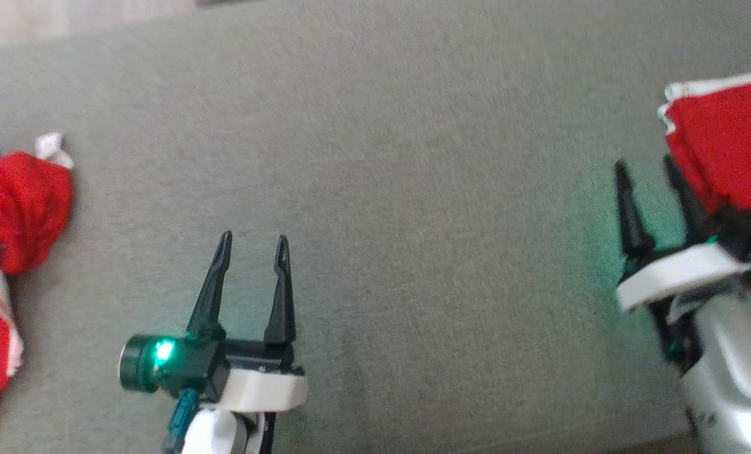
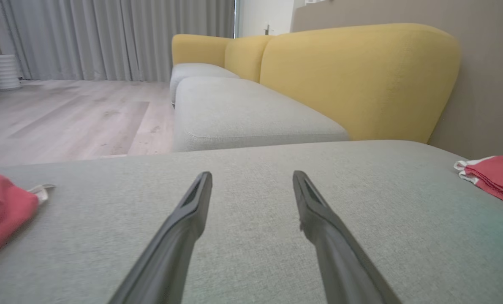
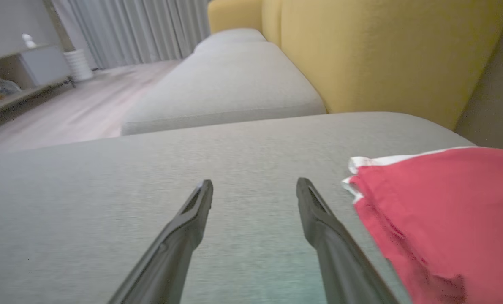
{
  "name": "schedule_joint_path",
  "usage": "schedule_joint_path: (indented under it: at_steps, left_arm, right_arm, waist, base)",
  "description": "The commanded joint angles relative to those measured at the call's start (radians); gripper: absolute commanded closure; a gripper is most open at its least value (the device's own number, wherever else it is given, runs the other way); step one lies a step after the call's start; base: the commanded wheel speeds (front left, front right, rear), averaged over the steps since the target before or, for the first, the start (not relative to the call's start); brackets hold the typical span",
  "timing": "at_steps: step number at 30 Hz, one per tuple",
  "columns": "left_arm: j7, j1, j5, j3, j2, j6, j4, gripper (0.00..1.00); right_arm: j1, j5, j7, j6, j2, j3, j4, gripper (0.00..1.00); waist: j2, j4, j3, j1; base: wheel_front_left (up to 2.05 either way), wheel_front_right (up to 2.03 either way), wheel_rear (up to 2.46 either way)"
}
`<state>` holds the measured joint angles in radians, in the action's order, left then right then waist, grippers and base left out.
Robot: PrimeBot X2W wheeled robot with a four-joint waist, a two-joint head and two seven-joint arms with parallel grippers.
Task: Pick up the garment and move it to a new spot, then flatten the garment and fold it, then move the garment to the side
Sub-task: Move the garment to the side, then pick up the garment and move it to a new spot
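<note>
In the head view, the left jaws stood apart with nothing between their dark fingers (image 1: 214, 287), over bare grey sofa seat cushion (image 1: 413, 189). Well off to their left lay a crumpled red garment (image 1: 22, 208) with white trim. The right jaws, fingers (image 1: 628, 208) also spread and empty, sat low over the same cushion. The folded red garment (image 1: 728, 145) with a white edge lay just beside them on their right, its near side running along the right finger; whether cloth and finger touched could not be told. In the left wrist view, the left jaws gaped over plain cushion, with the crumpled garment (image 2: 2, 207) far out to their left and the folded one (image 2: 494, 175) far to their right. Ahead of the tips ran a yellow sofa backrest (image 2: 361, 76), grey curtains (image 2: 107, 38) and a pale wood floor (image 2: 65, 118). In the right wrist view, the right jaws were parted and gripped nothing. The folded garment (image 3: 437, 202) lay flat on the cushion right beside the right finger, its white-trimmed corner level with the fingertip. A white shelf unit (image 3: 23, 71) stood far off to the left.
</note>
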<state>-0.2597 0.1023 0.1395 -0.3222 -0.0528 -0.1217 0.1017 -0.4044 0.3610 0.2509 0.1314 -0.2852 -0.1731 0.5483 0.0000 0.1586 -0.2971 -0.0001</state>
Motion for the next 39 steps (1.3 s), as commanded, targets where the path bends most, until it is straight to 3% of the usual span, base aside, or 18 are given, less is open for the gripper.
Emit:
schedule_joint_path:
  at_steps: [1,8,14,23,39]
  left_arm:
    - [-0.002,-0.016,0.014,0.037,0.002,-0.015,-0.025,0.0]
    - [-0.002,-0.078,0.053,0.061,0.002,-0.029,-0.021,0.0]
    - [-0.002,-0.168,0.053,0.091,0.002,-0.044,-0.04,0.0]
    - [-0.002,-0.242,0.048,0.131,0.003,-0.05,-0.047,0.0]
    - [-0.002,-0.262,0.037,0.143,0.003,-0.037,-0.029,0.0]
  right_arm:
    - [0.056,0.006,0.011,-0.001,0.014,-0.027,-0.073,0.0]
    - [0.219,-0.064,0.011,-0.001,0.071,-0.059,-0.229,0.0]
    - [0.425,-0.173,0.011,-0.001,0.157,0.035,-0.354,0.0]
    - [0.505,-0.243,0.011,-0.001,0.195,0.05,-0.371,0.0]
    - [0.504,-0.249,0.011,-0.001,0.216,0.042,-0.363,0.0]
  waist:
    - [0.0,-0.066,0.113,0.0001]
    - [0.0,-0.11,0.217,0.0001]
    - [0.0,-0.152,0.316,0.0001]
    - [0.0,-0.159,0.357,0.0001]
    - [0.0,-0.164,0.354,0.0001]
  base:
    - [0.0,0.0,0.0]
    - [0.0,0.0,0.0]
    - [0.0,0.0,0.0]
    - [0.0,0.0,0.0]
    - [0.0,0.0,0.0]
